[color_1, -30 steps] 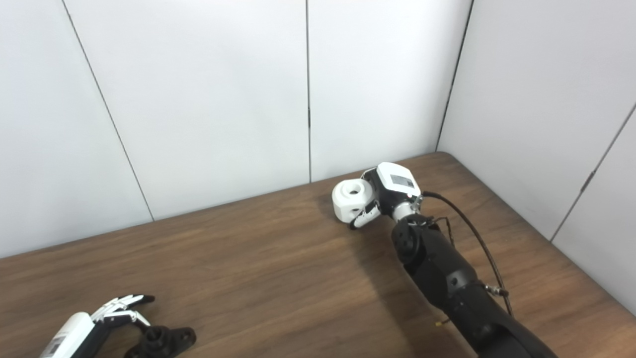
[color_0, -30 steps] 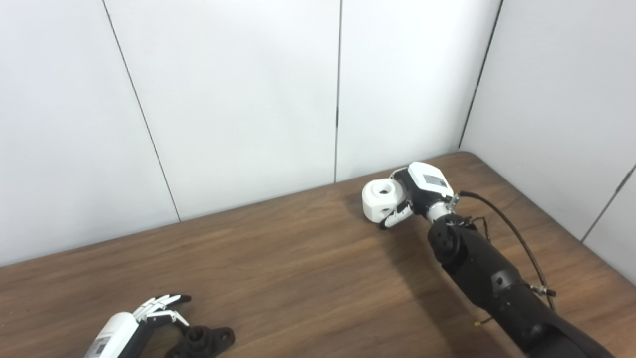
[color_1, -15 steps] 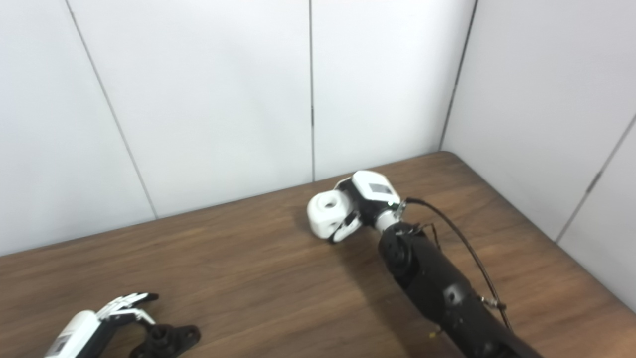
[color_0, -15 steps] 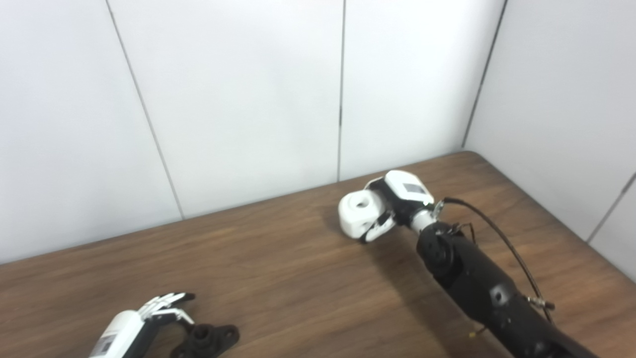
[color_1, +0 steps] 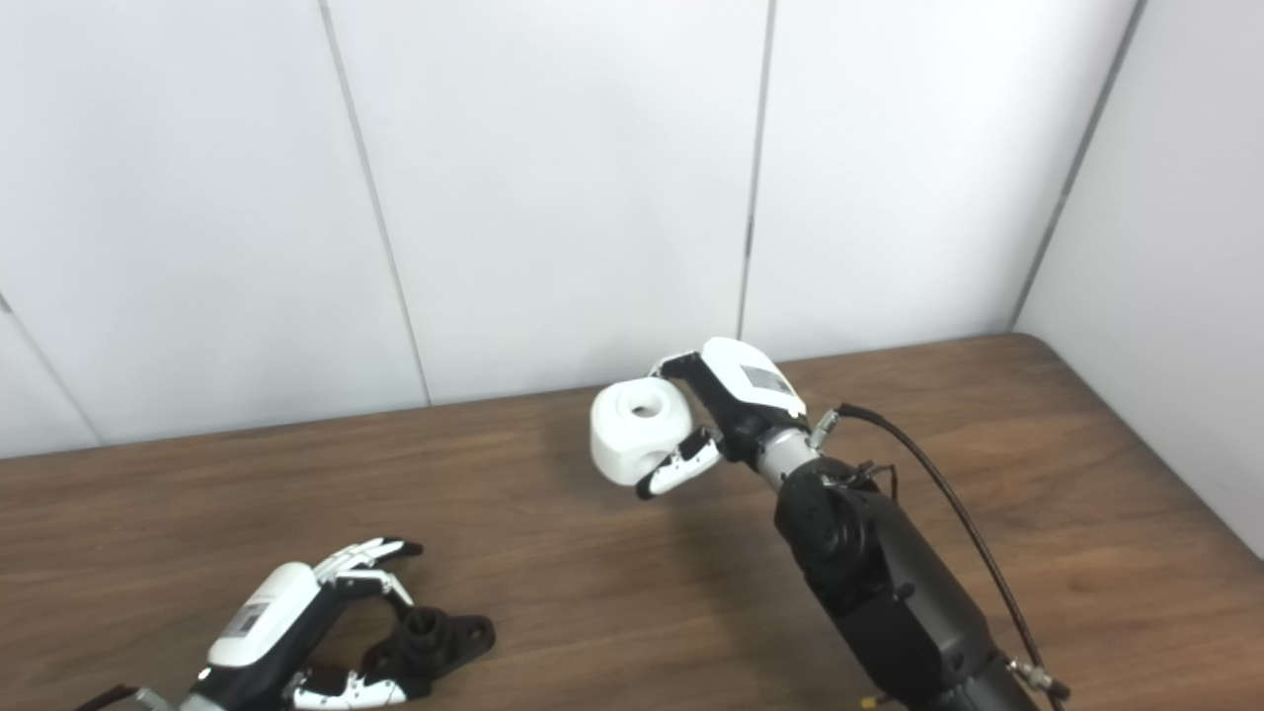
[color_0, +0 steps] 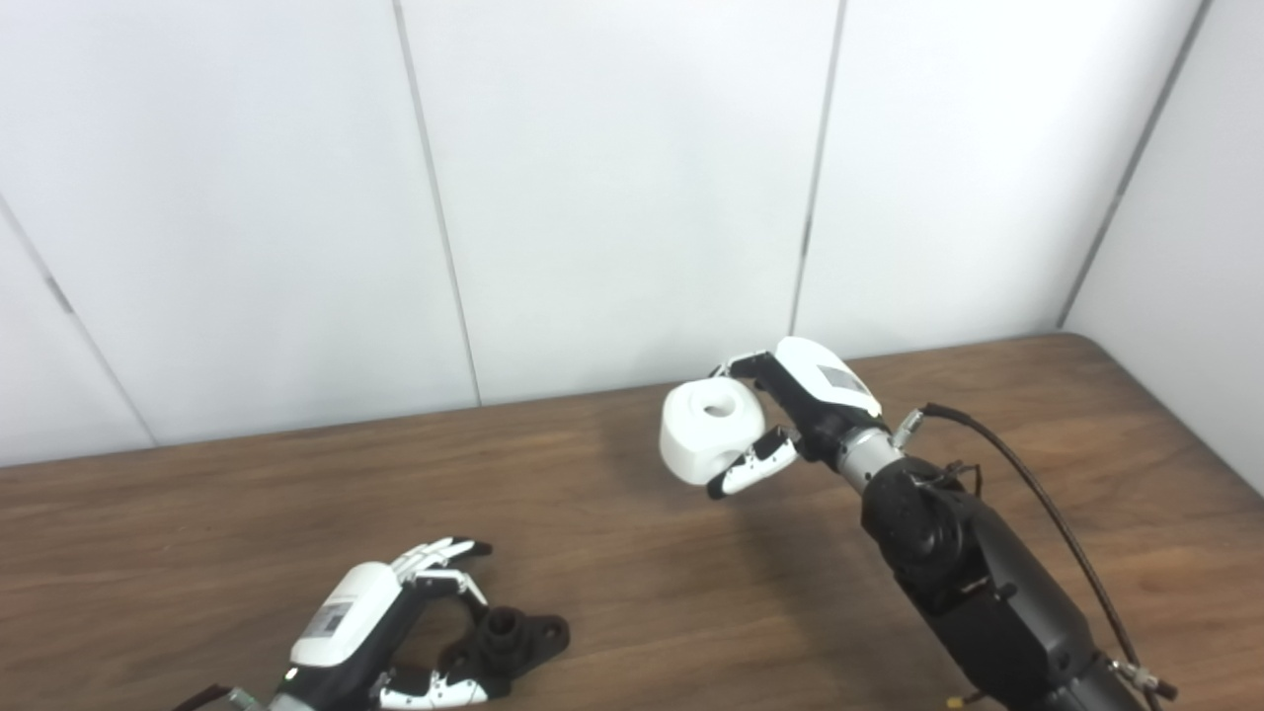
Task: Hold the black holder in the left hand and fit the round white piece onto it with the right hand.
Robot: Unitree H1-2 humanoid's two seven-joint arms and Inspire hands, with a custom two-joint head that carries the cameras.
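The black holder [color_0: 509,637] lies flat on the wooden table [color_0: 642,592] at the front left, its short round post pointing up. My left hand [color_0: 380,622] reaches around it from the left, fingers [color_0: 444,558] spread above and behind it and thumb near its front edge; the hand is open, not closed on it. The round white piece [color_0: 711,430], with a hole in its top, is held above the table at centre. My right hand [color_0: 790,415] is shut on it, fingers behind it and thumb in front.
White wall panels [color_0: 612,197] stand close behind the table's far edge. A side wall [color_0: 1185,296] borders the right. A black cable [color_0: 1047,513] loops beside my right forearm. Bare tabletop lies between the two hands.
The camera has turned left, so the whole picture shifted right. My right hand carried the white piece leftward and up off the table. My left hand stayed where it was around the holder.
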